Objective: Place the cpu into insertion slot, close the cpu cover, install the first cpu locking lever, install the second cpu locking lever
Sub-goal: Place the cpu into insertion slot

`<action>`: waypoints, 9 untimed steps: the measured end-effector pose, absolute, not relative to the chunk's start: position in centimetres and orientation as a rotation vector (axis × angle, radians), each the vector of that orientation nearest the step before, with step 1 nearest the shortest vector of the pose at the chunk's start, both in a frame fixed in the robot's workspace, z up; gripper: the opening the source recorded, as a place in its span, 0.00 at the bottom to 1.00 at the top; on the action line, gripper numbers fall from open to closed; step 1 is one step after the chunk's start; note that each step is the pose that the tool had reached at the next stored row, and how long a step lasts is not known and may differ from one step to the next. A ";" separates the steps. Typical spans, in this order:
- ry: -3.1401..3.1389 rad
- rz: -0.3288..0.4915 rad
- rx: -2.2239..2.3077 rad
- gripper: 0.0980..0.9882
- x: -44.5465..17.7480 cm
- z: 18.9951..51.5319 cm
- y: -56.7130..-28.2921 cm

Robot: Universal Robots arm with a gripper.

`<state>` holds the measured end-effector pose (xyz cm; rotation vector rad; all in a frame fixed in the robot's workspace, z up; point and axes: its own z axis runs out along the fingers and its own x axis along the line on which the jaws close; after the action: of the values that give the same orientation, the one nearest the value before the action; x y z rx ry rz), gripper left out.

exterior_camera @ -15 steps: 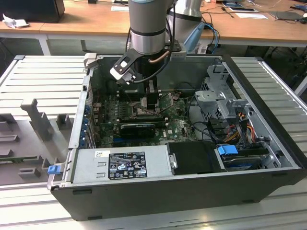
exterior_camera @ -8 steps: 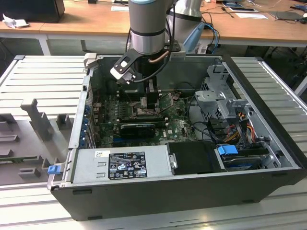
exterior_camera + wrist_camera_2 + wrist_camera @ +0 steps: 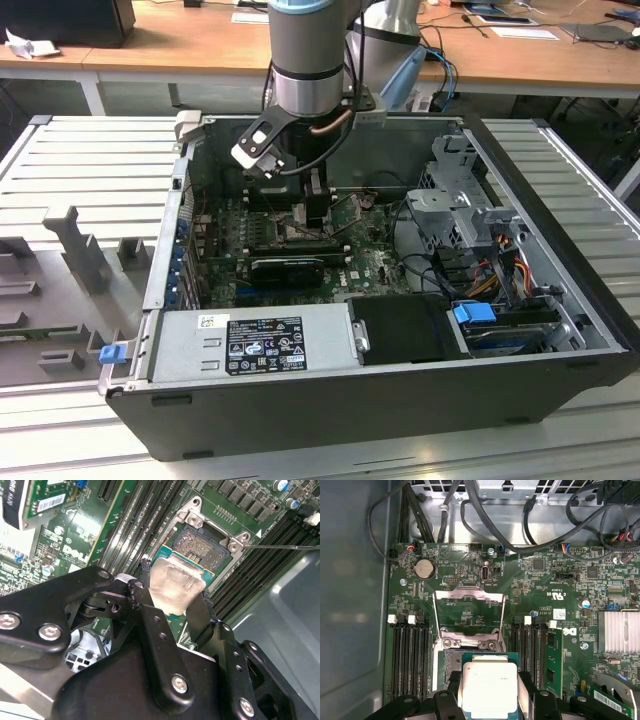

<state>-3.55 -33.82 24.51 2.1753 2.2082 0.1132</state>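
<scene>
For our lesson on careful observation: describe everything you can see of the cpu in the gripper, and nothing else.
The cpu is a flat square chip with a pale silver, slightly smeared metal lid on a thin green board. The gripper's two black fingers clamp it on opposite sides. It is held slightly tilted over part of the open insertion slot, apparently not seated.

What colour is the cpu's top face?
The cpu is pale silver-grey with a green edge, clearest in the first wrist view.
</scene>
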 end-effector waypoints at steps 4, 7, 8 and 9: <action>2.209 0.113 2.174 0.48 -3.5 24.1 -33.3; 2.210 0.114 2.174 0.48 -3.6 23.6 -33.2; 2.210 0.114 2.174 0.48 -3.8 23.4 -33.1; 2.210 0.114 2.174 0.48 -3.9 23.2 -33.1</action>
<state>-3.89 -33.11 23.22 2.1744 2.2096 0.1139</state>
